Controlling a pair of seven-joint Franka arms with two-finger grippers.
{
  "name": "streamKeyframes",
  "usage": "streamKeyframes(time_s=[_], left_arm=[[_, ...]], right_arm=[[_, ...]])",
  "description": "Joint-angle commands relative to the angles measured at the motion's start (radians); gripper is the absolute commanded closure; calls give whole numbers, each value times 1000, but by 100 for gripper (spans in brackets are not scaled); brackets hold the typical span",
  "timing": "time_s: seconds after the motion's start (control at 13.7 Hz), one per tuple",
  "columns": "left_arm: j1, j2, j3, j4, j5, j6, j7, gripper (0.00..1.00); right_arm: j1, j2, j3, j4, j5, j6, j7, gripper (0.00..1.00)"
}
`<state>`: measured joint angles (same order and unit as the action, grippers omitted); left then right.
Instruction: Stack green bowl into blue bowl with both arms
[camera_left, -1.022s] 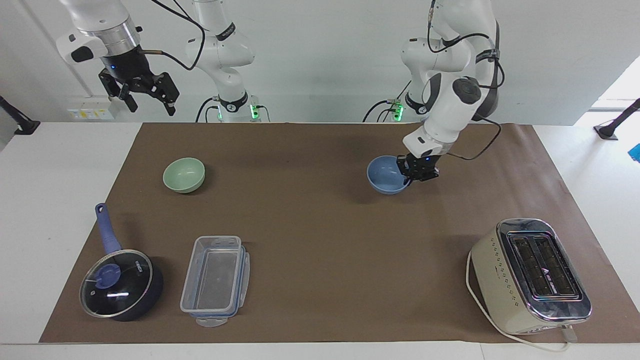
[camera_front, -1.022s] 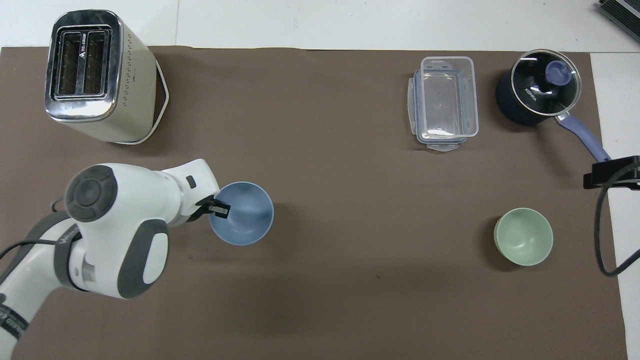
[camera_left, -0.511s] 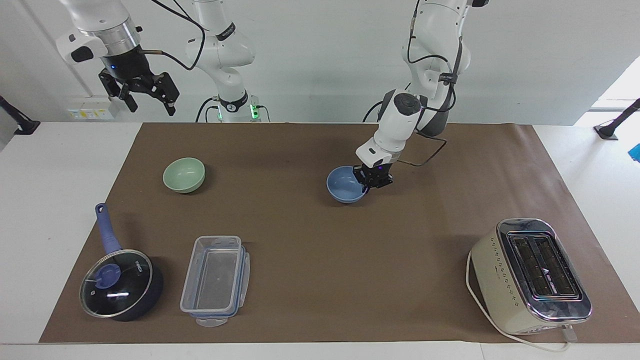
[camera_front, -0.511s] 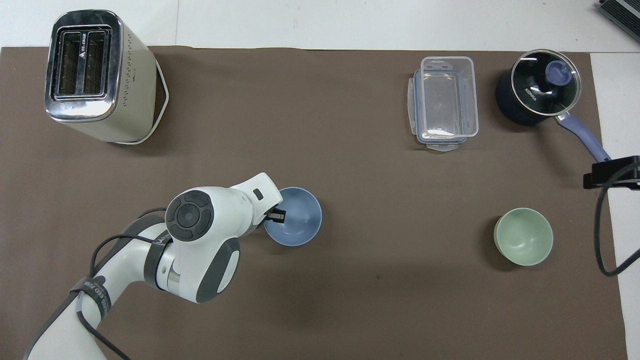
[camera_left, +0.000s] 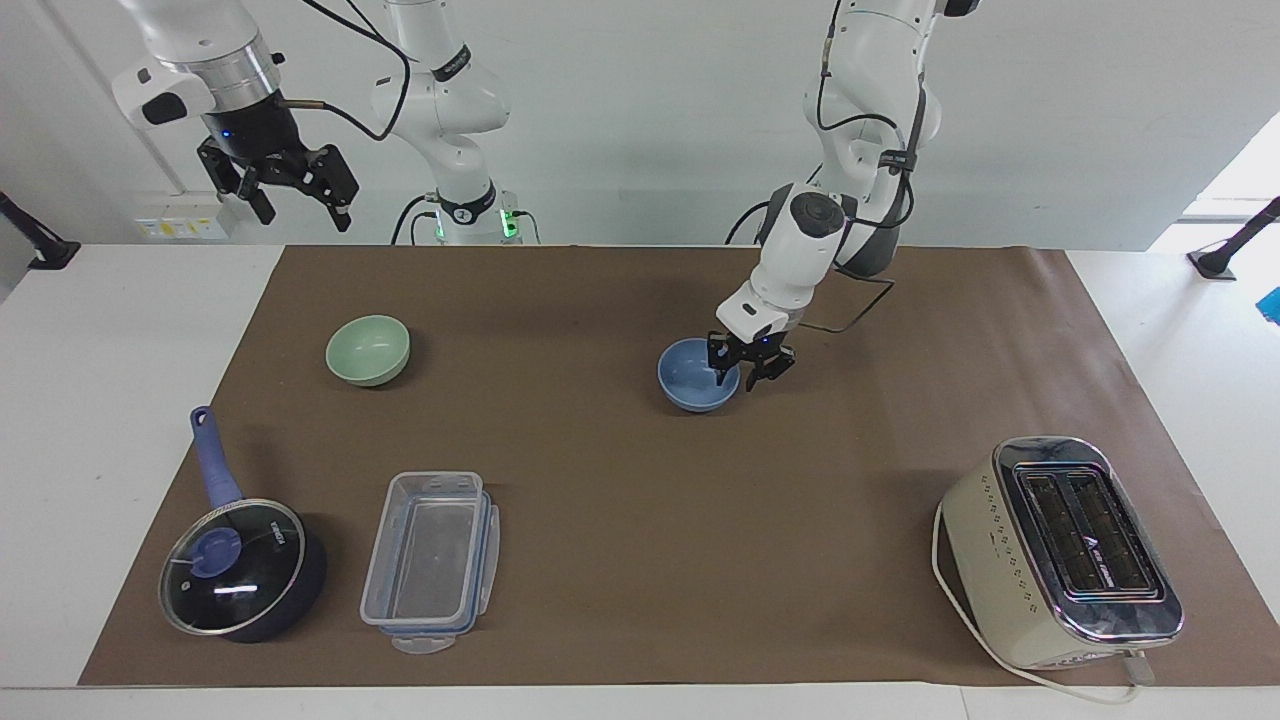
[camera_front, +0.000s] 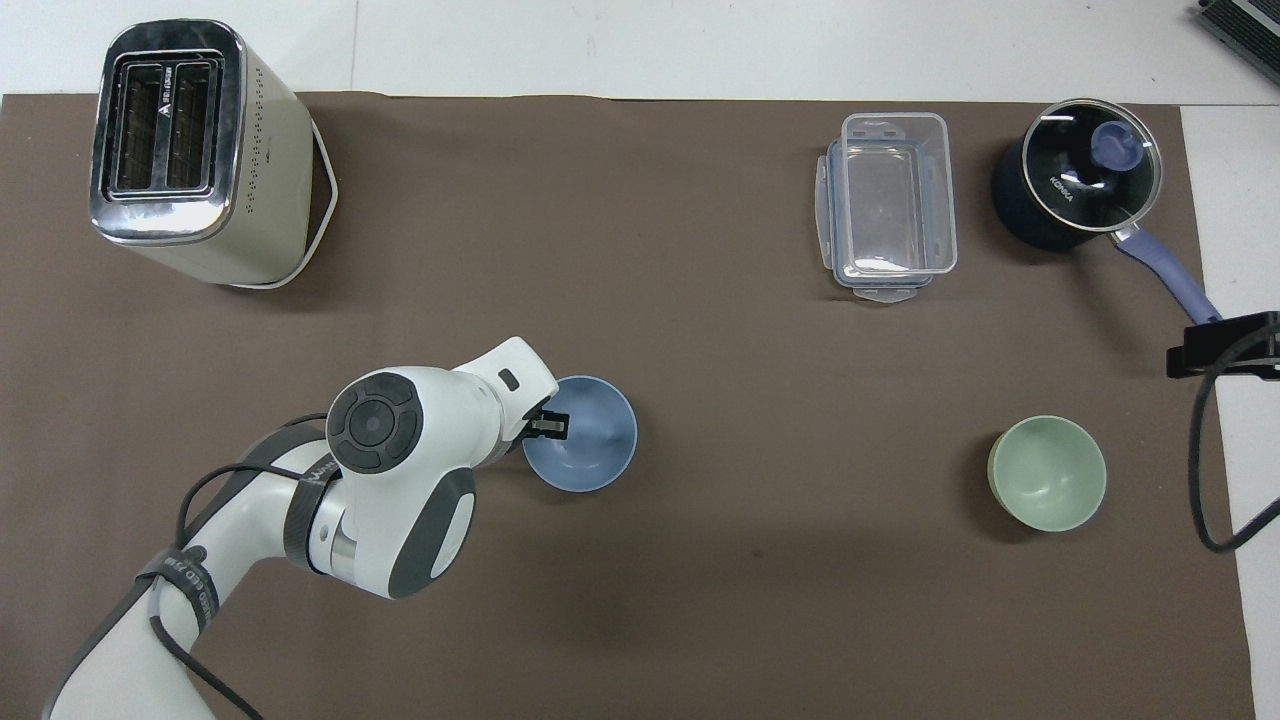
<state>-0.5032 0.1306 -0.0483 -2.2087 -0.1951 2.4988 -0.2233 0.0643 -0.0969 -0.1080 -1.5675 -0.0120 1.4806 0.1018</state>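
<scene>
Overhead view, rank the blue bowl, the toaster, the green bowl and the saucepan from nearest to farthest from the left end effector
1. blue bowl: at the left end effector, mid-table.
2. toaster: the left arm's end, farther from the robots.
3. green bowl: the right arm's end.
4. saucepan: the right arm's end, farther from the robots than the green bowl.

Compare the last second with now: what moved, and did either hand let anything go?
The left hand carried the blue bowl from the left arm's end toward the table's middle, set it on the mat, and its fingers have now spread open at the rim, letting go. The right hand waited raised throughout. The green bowl, saucepan, plastic box and toaster stayed put.
</scene>
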Motion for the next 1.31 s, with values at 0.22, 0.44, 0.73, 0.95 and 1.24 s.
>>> streamKeyframes(time_s=[0.22, 0.44, 0.73, 0.95, 1.24], left_arm=[[89, -75, 16, 151, 58, -269, 28, 0], [162, -138, 16, 237, 134, -449, 111, 0], [273, -138, 16, 440, 137, -713, 254, 0], [322, -134, 16, 550, 151, -808, 280, 0], [376, -120, 18, 658, 157, -911, 321, 0]], right_arm=[[-3, -9, 2, -3, 9, -13, 10, 0], [-8, -10, -4, -9, -6, -3, 3, 0], [-35, -12, -6, -121, -6, 117, -17, 0], [-38, -7, -7, -184, -6, 155, -106, 0], [-95, -10, -7, -346, 6, 281, -223, 0]])
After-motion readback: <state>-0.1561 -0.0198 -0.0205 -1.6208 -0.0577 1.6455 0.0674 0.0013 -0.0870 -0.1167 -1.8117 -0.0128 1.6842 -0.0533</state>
